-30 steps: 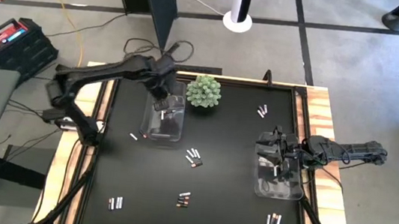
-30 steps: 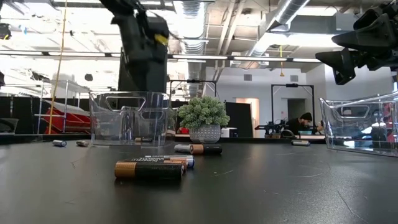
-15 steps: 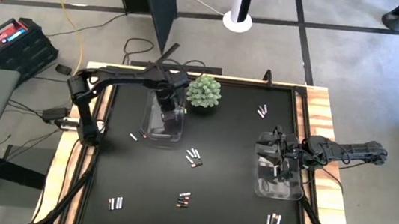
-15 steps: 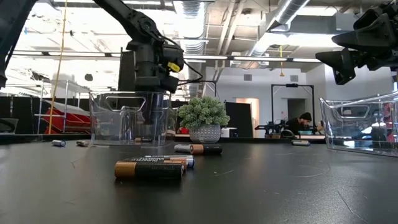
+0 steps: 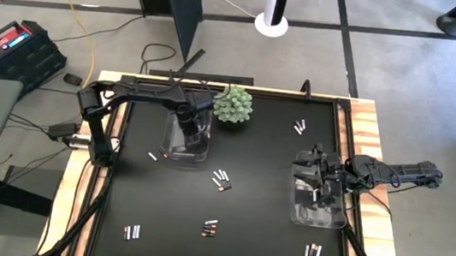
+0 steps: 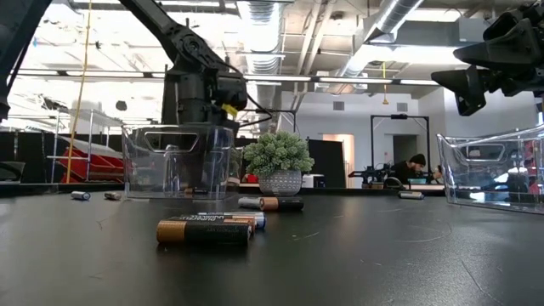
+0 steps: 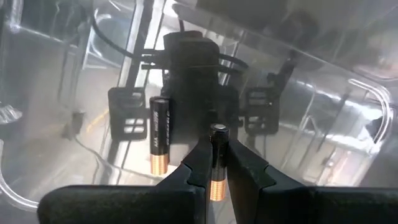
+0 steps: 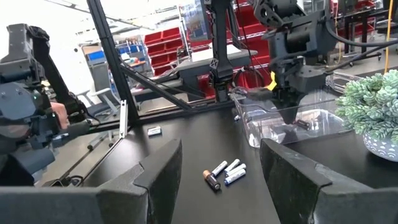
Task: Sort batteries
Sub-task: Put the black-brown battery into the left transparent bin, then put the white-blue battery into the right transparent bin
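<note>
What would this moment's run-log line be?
left gripper: shut on dark battery, inside left clear bin | right gripper: open, empty, over right clear bin | loose batteries: on table

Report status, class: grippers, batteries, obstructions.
Left gripper shut on a dark battery inside the left clear bin. Right gripper open over right bin. Nothing blocking.

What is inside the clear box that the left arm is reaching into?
The left hand, shut on a dark battery, is inside the clear bin; another dark battery lies there. The arm covers the rest.
</note>
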